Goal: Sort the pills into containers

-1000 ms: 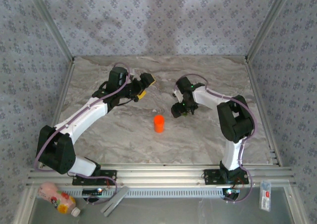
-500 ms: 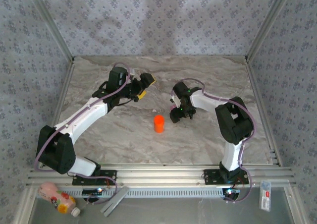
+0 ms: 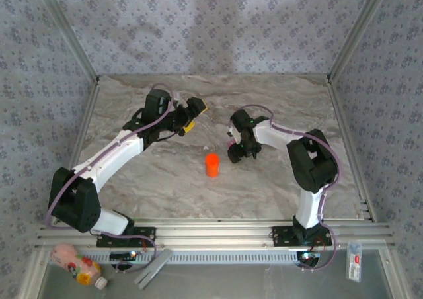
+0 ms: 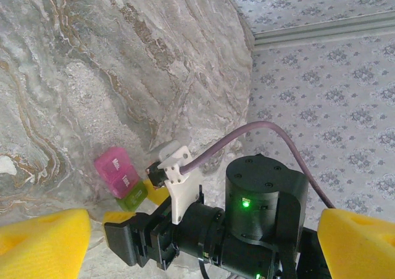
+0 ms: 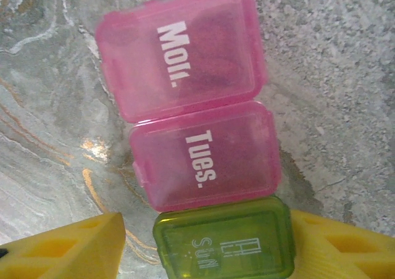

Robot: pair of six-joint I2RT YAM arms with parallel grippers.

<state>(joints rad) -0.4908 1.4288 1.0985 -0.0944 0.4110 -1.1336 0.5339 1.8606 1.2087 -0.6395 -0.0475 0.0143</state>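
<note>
- While the right arm (image 3: 277, 134) folds inward, the right gripper (image 5: 197, 249) straddles the green compartment (image 5: 225, 242) of the pill case (image 5: 191, 137) — jaws half-spread, not clamped.
- The left gripper (image 4: 197, 248) hovers — wide open, empty.

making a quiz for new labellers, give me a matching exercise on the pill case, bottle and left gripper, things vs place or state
1 orange bottle
2 green compartment
3 Mon. compartment
4 left gripper

a wide open, holding nothing
b between the right gripper fingers
c pink
d upright on the table

Pairs: 1-d, 2-b, 3-c, 4-a
</note>
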